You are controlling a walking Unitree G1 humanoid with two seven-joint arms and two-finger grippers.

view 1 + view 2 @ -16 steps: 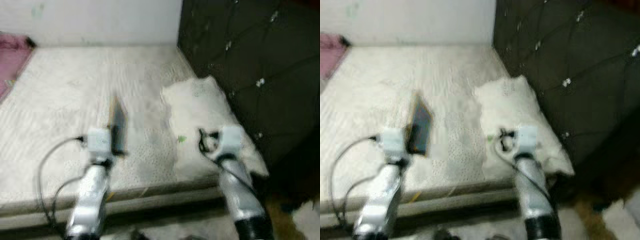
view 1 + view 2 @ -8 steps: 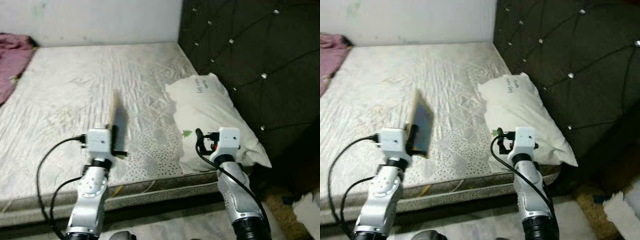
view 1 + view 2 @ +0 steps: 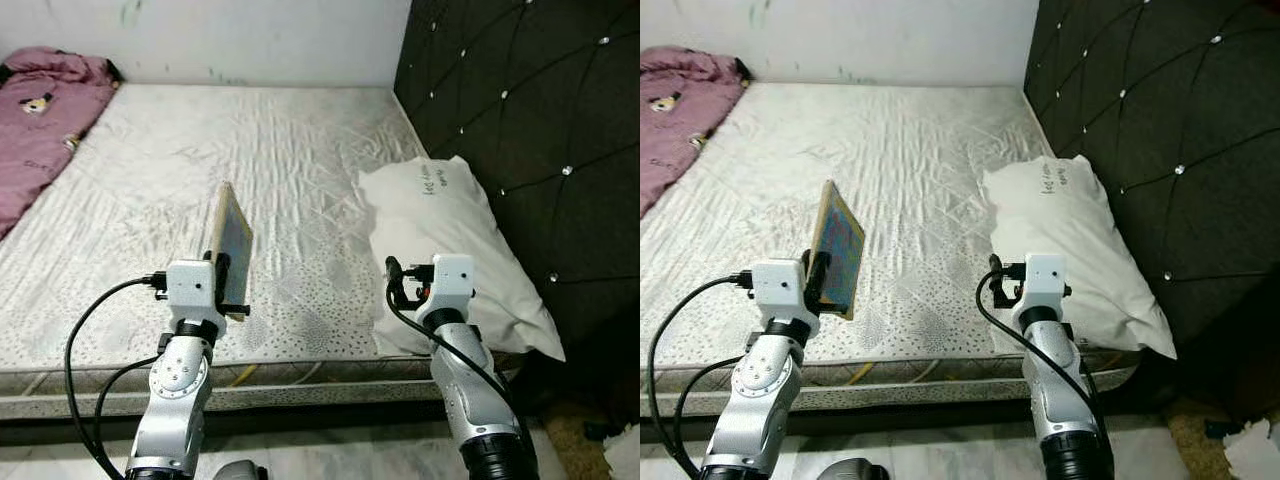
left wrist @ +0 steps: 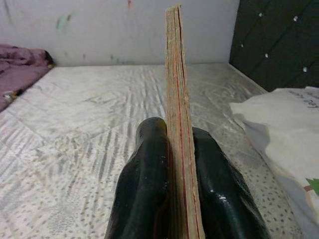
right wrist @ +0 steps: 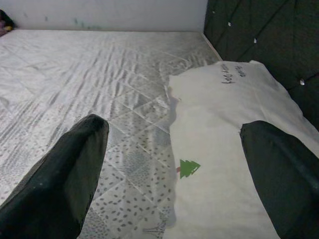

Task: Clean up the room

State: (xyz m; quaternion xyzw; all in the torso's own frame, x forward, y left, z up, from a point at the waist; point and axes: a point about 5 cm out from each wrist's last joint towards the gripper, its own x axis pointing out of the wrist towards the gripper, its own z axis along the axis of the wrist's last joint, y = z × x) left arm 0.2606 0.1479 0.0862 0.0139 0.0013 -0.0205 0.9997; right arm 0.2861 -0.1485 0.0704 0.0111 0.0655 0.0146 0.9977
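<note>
My left gripper [image 4: 178, 130] is shut on a thin, flat book [image 3: 230, 242] with a tan edge and a colourful cover. It holds the book upright on its edge above the near part of the mattress [image 3: 290, 150]. The black fingers [image 4: 147, 169] press on both faces of the book [image 4: 177, 99]. My right gripper [image 5: 174, 127] is open and holds nothing. It hovers over the near corner of a white pillow [image 3: 455, 235], which lies on the mattress by the headboard and bears a small green tree print [image 5: 188, 168].
A dark tufted headboard [image 3: 530, 120] rises on the right. A crumpled pink blanket [image 3: 45, 105] lies at the mattress's far left, by the white wall. The mattress's front edge [image 3: 300, 375] runs just before my arms. White paper [image 3: 625, 450] lies on the floor at the right.
The camera has swung and steadied, so the blur is gone and more of the pink blanket shows. Both arms have moved a little, and the book stays in my left gripper.
</note>
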